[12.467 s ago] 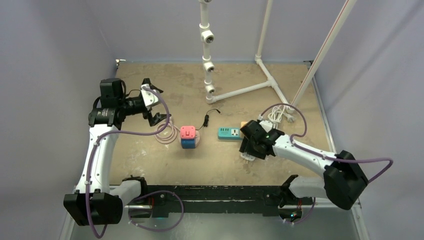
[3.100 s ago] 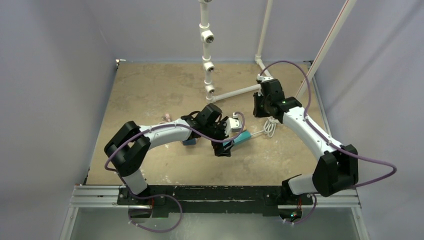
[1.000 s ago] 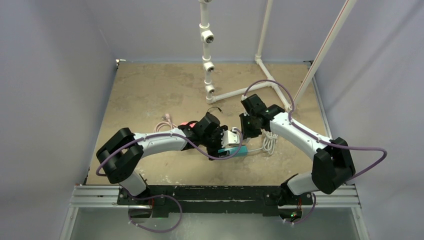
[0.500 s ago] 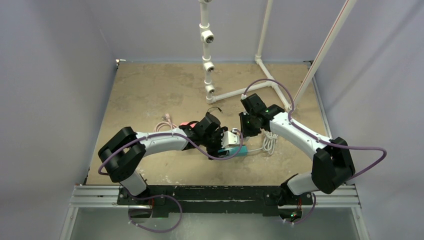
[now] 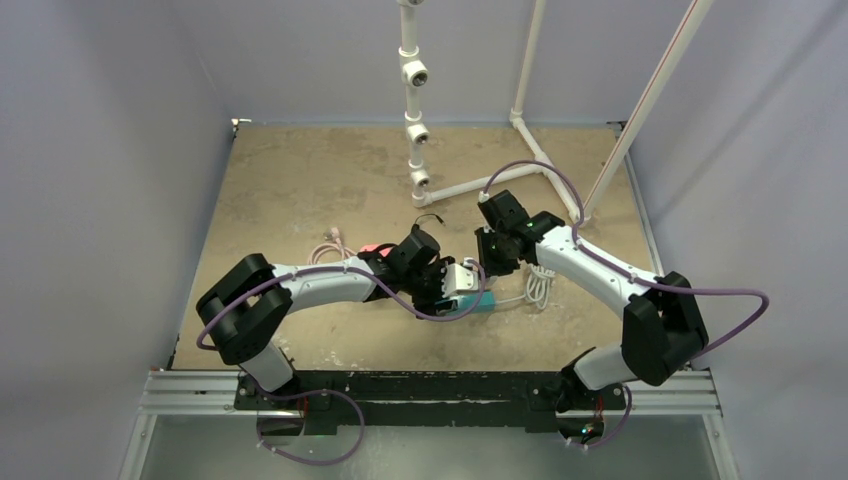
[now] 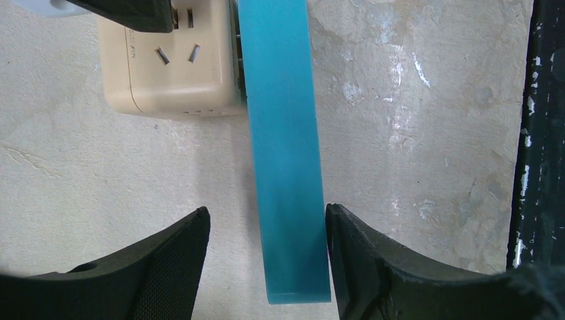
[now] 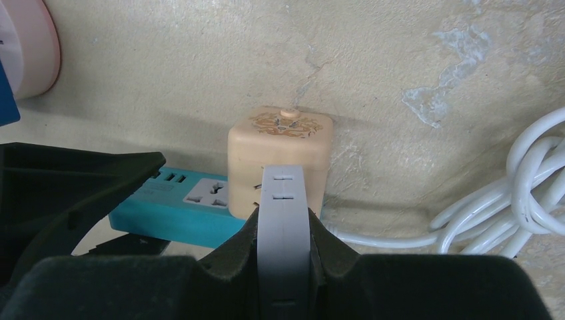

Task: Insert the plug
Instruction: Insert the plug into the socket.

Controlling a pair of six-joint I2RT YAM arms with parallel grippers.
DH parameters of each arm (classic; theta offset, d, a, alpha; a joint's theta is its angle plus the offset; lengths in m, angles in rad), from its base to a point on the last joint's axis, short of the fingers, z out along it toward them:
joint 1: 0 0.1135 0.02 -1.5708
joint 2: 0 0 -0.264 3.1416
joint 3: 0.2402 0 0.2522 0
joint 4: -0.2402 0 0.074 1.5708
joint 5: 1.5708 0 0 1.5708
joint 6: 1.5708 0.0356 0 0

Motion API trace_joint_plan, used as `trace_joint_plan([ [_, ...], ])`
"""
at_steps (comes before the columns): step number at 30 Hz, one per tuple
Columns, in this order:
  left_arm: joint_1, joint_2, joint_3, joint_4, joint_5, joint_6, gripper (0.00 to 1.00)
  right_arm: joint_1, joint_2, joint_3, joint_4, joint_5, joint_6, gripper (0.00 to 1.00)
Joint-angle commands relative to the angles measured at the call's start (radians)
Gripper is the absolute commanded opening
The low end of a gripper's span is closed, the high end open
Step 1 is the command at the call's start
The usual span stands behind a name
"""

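Observation:
A teal power strip (image 6: 283, 147) lies on the table with a beige cube adapter (image 7: 280, 157) plugged into it. My left gripper (image 6: 266, 223) straddles the strip's end. Its right finger (image 6: 373, 267) is against the strip's edge, its left finger (image 6: 166, 267) stands off with a gap, so it is open. My right gripper (image 7: 284, 213) is shut on a flat white plug (image 7: 283, 200), whose tip sits just in front of the adapter's slotted face. In the top view both grippers meet at the table's middle, left gripper (image 5: 440, 290) and right gripper (image 5: 487, 262).
A coiled white cable (image 7: 506, 207) runs from the strip to the right. A pink and blue cube (image 5: 375, 247) and a pink cable (image 5: 330, 245) lie behind the left arm. A white pipe frame (image 5: 415, 100) stands at the back. A black rail (image 6: 540, 133) borders the near edge.
The left gripper's jaws have narrowed around the teal strip. The right gripper with the plug has shifted slightly toward the adapter.

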Motion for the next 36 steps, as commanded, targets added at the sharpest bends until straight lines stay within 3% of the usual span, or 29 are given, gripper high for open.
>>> trace_joint_plan([
  [1,0.004,-0.008,-0.004,0.032,0.018,-0.013,0.62,0.006,-0.005,-0.010,0.008,-0.003,0.008,0.00],
  [36,0.004,-0.016,-0.018,0.049,0.028,-0.038,0.54,0.008,-0.051,-0.010,-0.037,-0.035,0.011,0.00],
])
